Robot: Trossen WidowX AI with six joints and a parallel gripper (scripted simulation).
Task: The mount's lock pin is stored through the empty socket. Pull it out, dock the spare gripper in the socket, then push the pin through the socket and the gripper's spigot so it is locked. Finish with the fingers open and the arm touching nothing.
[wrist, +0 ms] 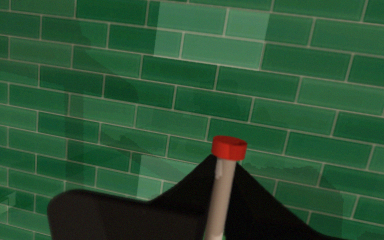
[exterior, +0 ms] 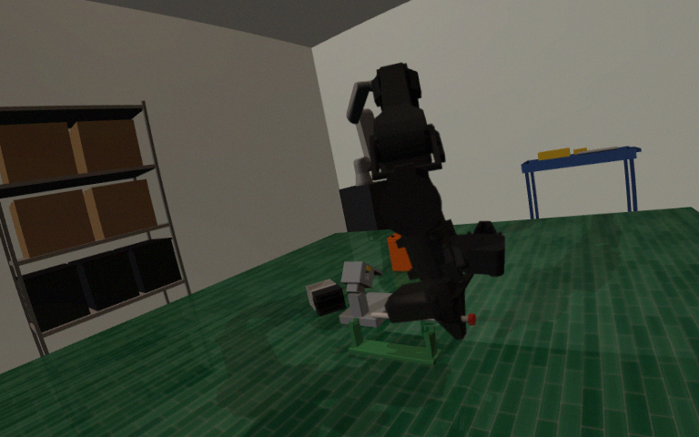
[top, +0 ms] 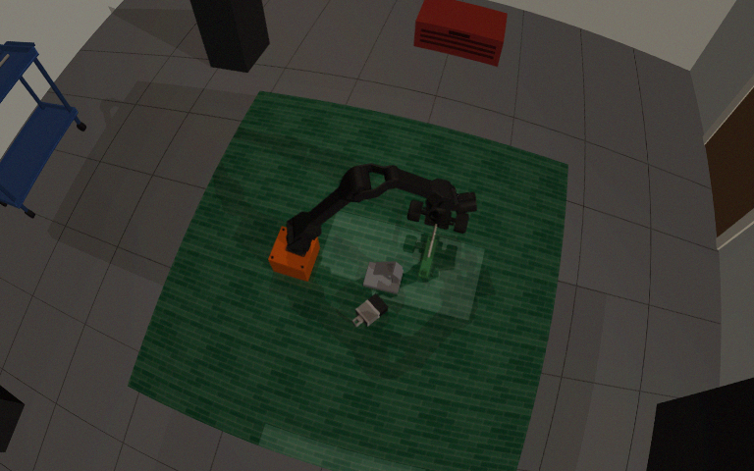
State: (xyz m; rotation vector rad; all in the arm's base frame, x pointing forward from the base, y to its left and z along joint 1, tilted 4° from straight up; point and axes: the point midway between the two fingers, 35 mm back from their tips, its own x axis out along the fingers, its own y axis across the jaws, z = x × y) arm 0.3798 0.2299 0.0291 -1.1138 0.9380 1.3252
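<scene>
My gripper is shut on the lock pin, a pale rod with a red head. The pin is roughly level and out of the socket. It hangs over the green rack, close above its two posts; whether it touches them I cannot tell. The grey mount stands beside the rack, its angled socket raised on a neck. The spare gripper, pale with a black end, lies on the mat past the mount, undocked. My fingers hide part of the pin.
The arm's orange base stands on the green mat, left of the mount in the top view. A red cabinet, a blue cart and shelving stand off the mat.
</scene>
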